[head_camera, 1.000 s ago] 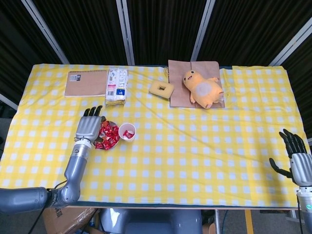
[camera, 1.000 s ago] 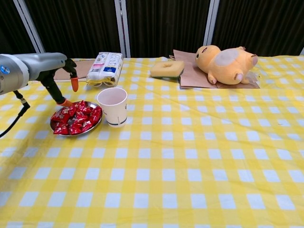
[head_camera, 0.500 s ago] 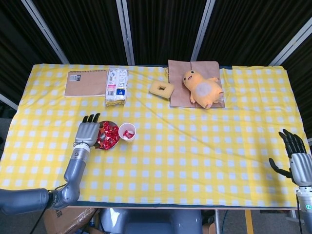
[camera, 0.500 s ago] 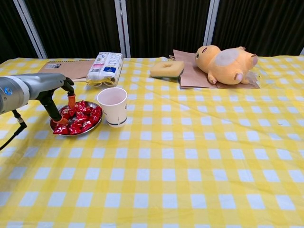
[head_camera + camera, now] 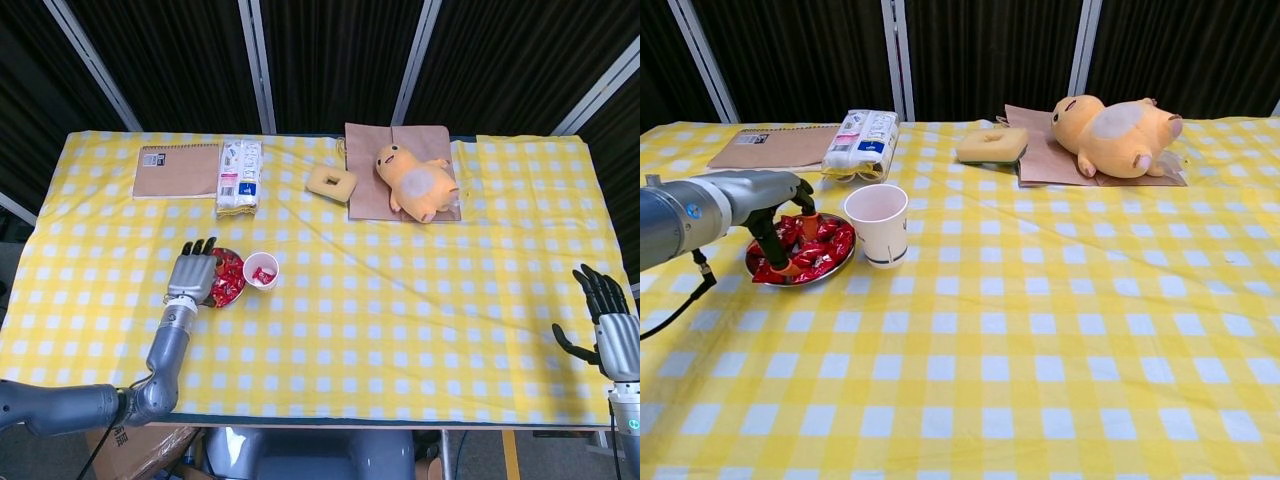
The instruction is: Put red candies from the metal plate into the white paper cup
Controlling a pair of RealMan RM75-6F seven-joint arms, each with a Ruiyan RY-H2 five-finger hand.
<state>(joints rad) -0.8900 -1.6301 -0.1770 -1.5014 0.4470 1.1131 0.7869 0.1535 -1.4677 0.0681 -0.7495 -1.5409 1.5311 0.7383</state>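
Note:
A metal plate (image 5: 806,281) heaped with red wrapped candies (image 5: 826,246) sits at the table's left, just left of the white paper cup (image 5: 880,224). From the head view, the cup (image 5: 261,271) holds a red candy, and the plate (image 5: 233,298) lies beside it. My left hand (image 5: 781,222) reaches down over the plate's left half, fingers spread and their orange tips touching the candies; nothing shows pinched between them. In the head view that left hand (image 5: 193,273) covers part of the candies (image 5: 229,276). My right hand (image 5: 611,327) hangs open over the table's right front corner.
Along the back edge lie a brown notebook (image 5: 177,170), a pack of tissues (image 5: 239,177), a yellow ring-shaped sponge (image 5: 330,182) and a yellow plush toy (image 5: 414,180) on brown paper. A yellow checked cloth covers the table.
My left hand has come down from above the plate's far left side and shifted right, so its fingertips now rest among the candies. The right hand has not moved.

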